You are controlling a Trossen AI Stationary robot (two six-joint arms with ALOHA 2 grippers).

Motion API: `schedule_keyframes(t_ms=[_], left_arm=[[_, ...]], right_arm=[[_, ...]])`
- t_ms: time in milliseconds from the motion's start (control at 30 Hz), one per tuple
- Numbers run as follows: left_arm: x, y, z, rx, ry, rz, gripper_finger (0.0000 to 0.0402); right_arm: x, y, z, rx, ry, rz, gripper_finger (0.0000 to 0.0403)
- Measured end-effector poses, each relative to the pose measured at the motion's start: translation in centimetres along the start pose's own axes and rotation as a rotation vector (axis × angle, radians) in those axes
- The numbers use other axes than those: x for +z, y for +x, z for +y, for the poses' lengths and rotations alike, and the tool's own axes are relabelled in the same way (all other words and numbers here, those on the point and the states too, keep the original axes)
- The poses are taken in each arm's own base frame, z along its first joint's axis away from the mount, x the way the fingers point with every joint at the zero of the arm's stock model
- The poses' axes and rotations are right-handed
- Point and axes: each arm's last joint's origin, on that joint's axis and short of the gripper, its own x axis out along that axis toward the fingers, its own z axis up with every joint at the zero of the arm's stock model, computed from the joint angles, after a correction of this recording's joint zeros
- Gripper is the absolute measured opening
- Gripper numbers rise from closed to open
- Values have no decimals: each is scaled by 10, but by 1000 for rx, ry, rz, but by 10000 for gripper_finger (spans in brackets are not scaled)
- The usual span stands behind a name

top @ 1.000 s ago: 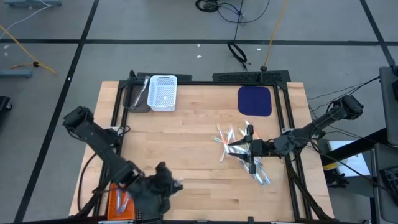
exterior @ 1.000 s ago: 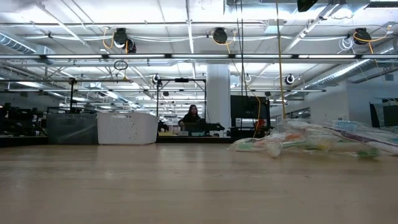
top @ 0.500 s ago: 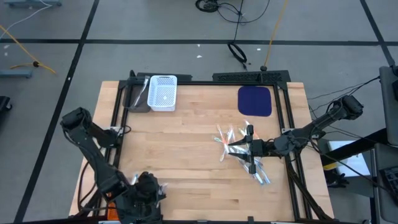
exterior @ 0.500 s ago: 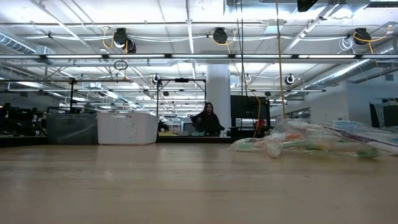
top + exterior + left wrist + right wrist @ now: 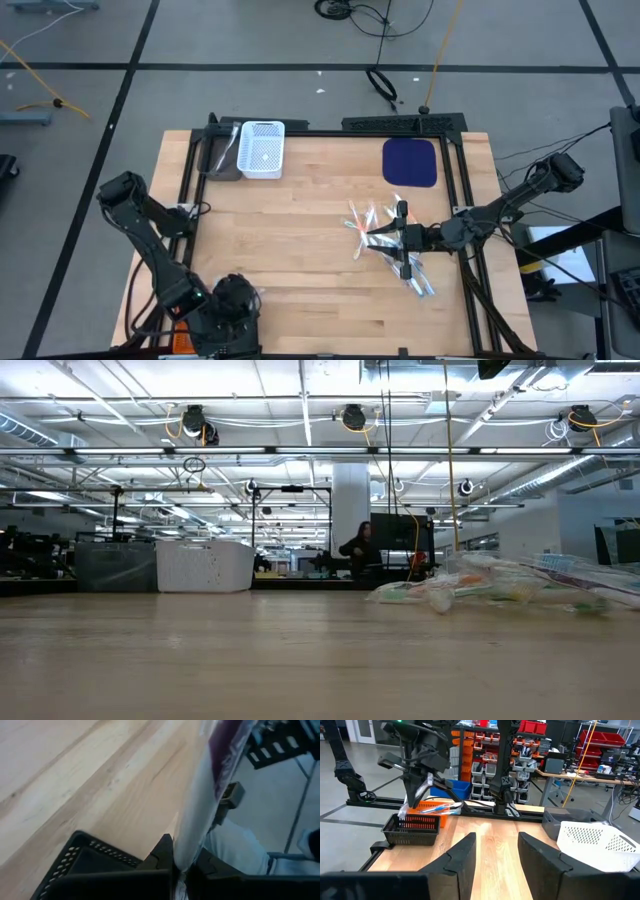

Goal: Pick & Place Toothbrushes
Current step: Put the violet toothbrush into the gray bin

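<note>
My left gripper (image 5: 238,298) is at the table's near-left corner, shut on one wrapped toothbrush (image 5: 413,796), above a black mesh basket (image 5: 412,827). An orange basket (image 5: 436,806) just behind it has blue-handled toothbrushes lying in it. The other toothbrushes (image 5: 372,235) lie in a loose pile on the table's right half, also seen in the low view (image 5: 500,586). My right gripper (image 5: 495,855) is open and sits over that pile (image 5: 392,240), with nothing between its fingers. My left gripper pinches the wrapped toothbrush between its two fingers by one end (image 5: 184,856). The fingers come from above, pointing down, and the toothbrush runs on lengthwise beyond them. It hangs below the gripper, lifted clear, its free end (image 5: 403,812) just over the black basket's rim.
A white basket (image 5: 262,150) and a grey one (image 5: 220,157) stand at the far-left edge, and a dark blue mat (image 5: 410,162) lies far right. Bare wood spans the table's middle. A person (image 5: 362,550) walks in the room beyond.
My left gripper has carried the toothbrush toward the table's near-left corner, then nearly stopped above the black basket. In the room behind, the person has walked to the right.
</note>
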Motion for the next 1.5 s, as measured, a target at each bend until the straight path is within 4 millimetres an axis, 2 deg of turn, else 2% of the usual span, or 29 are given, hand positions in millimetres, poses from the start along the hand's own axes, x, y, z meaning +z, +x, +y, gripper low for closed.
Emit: schedule_keyframes(t_ms=[400, 500, 633, 900, 1167, 1367, 1500], left_arm=[[-19, 9, 9, 118, -139, 65, 12], [-23, 15, 10, 145, -160, 115, 20], [-29, 22, 12, 191, -162, 193, 7], [-26, 24, 16, 240, -159, 181, 37], [-26, 23, 22, 300, -179, 166, 8], [-26, 23, 20, 283, -181, 170, 41], [-26, 24, 19, 274, -183, 171, 37]], right_arm=[[0, 0, 0, 0, -1, 0, 137], [0, 0, 0, 0, -1, 0, 136], [0, 0, 0, 0, -1, 0, 137], [0, 0, 0, 1, -3, 0, 137], [0, 0, 0, 0, -4, 0, 137], [0, 0, 0, 0, -4, 0, 136], [0, 0, 0, 0, -4, 0, 135]])
